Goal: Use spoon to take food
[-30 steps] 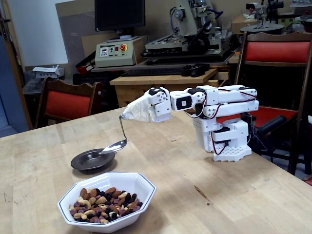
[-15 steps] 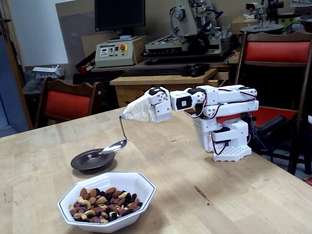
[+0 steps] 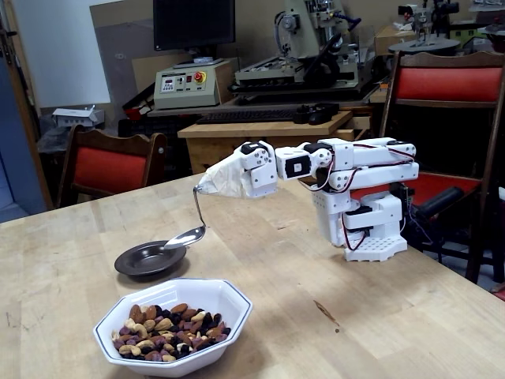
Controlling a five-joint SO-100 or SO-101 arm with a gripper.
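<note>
The white arm's gripper (image 3: 219, 181) reaches left over the table, its tip wrapped in beige tape and shut on the spoon (image 3: 192, 225). The thin handle curves down from the tape. The spoon's shiny bowl hangs at the right rim of a small dark plate (image 3: 142, 260) and looks empty. The food (image 3: 166, 332), a mix of tan, reddish-brown and black nuts and dried fruit, fills a white octagonal bowl (image 3: 225, 298) near the table's front edge, below and left of the spoon.
The arm's white base (image 3: 367, 225) stands on the right part of the wooden table. Red chairs (image 3: 106, 166) stand behind the table, with a workbench and machines further back. Bare tabletop lies between bowl and base.
</note>
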